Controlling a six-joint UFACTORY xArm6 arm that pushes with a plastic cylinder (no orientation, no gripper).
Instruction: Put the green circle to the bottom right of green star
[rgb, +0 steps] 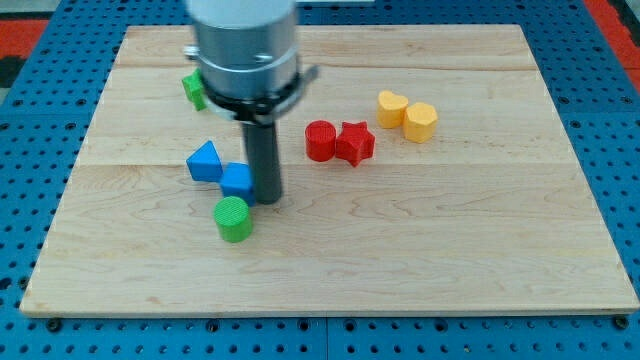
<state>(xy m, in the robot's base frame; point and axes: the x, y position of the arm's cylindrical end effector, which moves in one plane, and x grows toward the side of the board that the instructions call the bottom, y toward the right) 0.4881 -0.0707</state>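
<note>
Resting on the wooden board (420, 250), my tip (266, 200) sits just at the right side of the blue cube (238, 181), touching or nearly touching it; I cannot tell which. I carry no jaws at all, only the straight dark rod, so there is nothing to open or close.

From my tip, the green circle (234, 219) lies near, at about eight o'clock, just below the blue cube. The blue triangle (204, 162) sits against the cube's upper-left side, at about ten o'clock from my tip.

The green star (193, 89) is well apart from the green circle, at about eleven o'clock from it, near the board's top-left part and partly hidden behind the arm's grey body (245, 45).

At about two o'clock from my tip, the red cylinder (320, 141) and the red star (354, 143) stand touching side by side. Farther out, at about the same bearing, the yellow heart (392, 107) and a second yellow block (421, 122) also touch each other; that second one's shape is hard to make out.
</note>
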